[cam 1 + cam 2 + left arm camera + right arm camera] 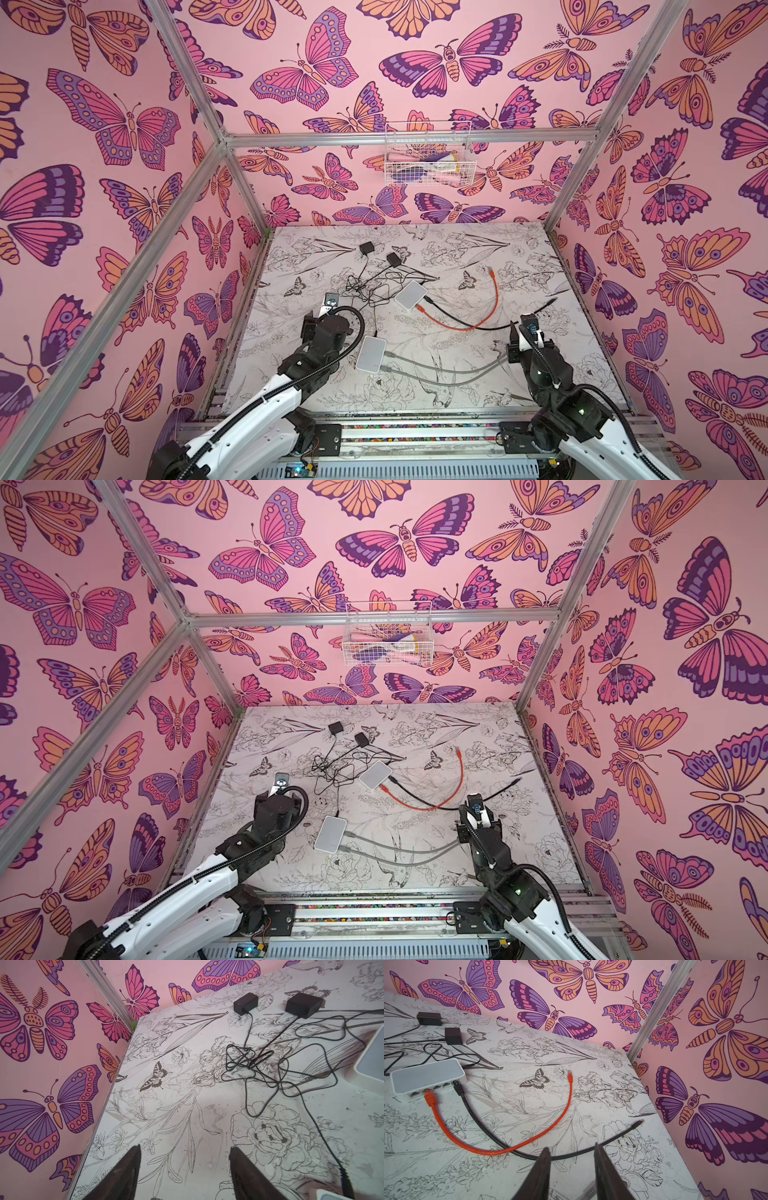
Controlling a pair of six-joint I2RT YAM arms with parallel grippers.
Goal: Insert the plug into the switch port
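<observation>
The table (457, 257) wears a flower-sketch cover. Near its far edge, left of middle, lie a black adapter (366, 248) and a second adapter (393, 259), their thin cords (365, 289) tangled just in front. At the centre sits a white switch (410, 294) with an orange cable (494, 295) and a black cable (536, 309) plugged in. Toward the front edge lies a second switch (371, 354), with two grey cables (440, 365) trailing rightward.

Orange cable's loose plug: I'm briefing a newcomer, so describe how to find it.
On the floral table, the farther white switch holds an orange cable. Follow its arc to the loose plug; it alone is orange, the neighbouring loose end is black.
</observation>
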